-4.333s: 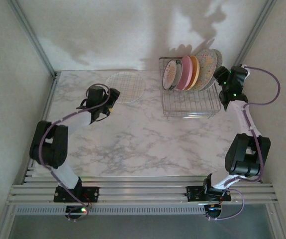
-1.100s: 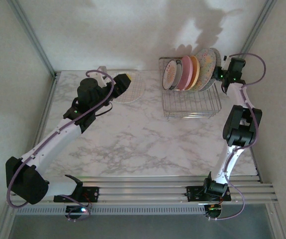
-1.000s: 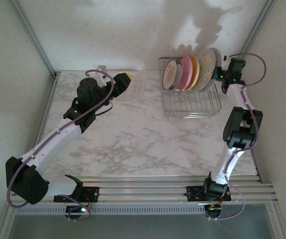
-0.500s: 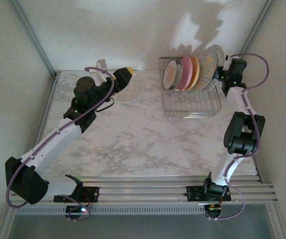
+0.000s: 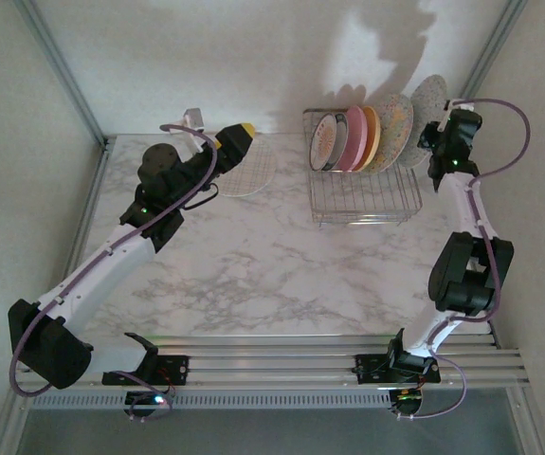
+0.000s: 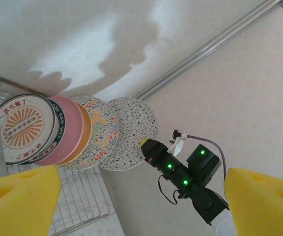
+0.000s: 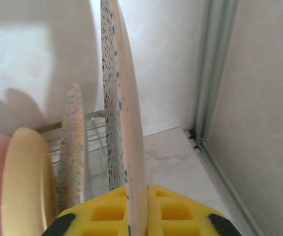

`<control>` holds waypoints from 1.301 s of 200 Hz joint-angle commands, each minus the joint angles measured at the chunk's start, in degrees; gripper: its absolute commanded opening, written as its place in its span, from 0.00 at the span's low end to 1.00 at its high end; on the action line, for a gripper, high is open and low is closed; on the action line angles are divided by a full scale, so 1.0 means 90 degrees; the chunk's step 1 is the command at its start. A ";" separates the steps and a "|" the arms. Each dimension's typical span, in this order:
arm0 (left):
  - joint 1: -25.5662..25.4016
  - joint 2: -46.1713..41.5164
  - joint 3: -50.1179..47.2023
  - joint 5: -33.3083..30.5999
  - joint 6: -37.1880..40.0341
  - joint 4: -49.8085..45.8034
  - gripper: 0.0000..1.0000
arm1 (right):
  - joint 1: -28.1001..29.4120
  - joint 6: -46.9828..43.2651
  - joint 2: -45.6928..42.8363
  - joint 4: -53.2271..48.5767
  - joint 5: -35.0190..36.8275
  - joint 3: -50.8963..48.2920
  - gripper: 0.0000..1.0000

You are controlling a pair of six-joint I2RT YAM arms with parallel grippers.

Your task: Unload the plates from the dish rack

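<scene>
My right gripper point(image 5: 440, 133) is shut on the rim of a blue-speckled plate point(image 5: 430, 98) and holds it upright, above the right end of the dish rack point(image 5: 362, 199). In the right wrist view that plate point(image 7: 124, 113) stands edge-on between the yellow pads point(image 7: 99, 214). A white plate with a dark-green rim point(image 5: 324, 140), a pink one point(image 5: 352, 138), an orange one point(image 5: 370, 136) and a multicolour-speckled one point(image 5: 392, 131) still stand in the rack. My left gripper point(image 5: 238, 142) is open and hovers over a pale checked plate point(image 5: 258, 172) lying on the table.
The back wall runs just behind the rack. A metal corner post point(image 5: 485, 57) and the side wall stand close to the right arm. The marble table point(image 5: 272, 265) stretches between the arms and the near rail.
The right gripper has lifted the blue-speckled plate up and to the right, away from the other plates. The left gripper has risen high over the checked plate.
</scene>
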 commanded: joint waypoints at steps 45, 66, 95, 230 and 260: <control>-0.0110 0.0110 0.0353 0.0342 -0.0090 0.0246 0.86 | -0.0009 0.0094 -0.1180 0.0120 0.0867 -0.0425 0.00; -0.0144 0.0200 0.0354 0.0442 -0.0157 0.0246 0.87 | 0.0001 0.0338 -0.1598 -0.0088 0.0921 -0.0570 0.00; -0.0193 0.0402 0.0467 0.0541 -0.0256 0.0042 0.87 | 0.0065 0.0803 -0.2239 -0.0625 0.0932 -0.0778 0.00; -0.0725 0.1812 0.0980 0.1276 -0.1370 -0.0489 0.75 | 0.0481 0.4409 -0.4534 -0.4589 -0.0551 -0.0418 0.00; -0.0774 0.2067 0.1085 0.1355 -0.1577 -0.0692 0.75 | 0.0492 0.5457 -0.4394 -0.4108 -0.1864 -0.0566 0.00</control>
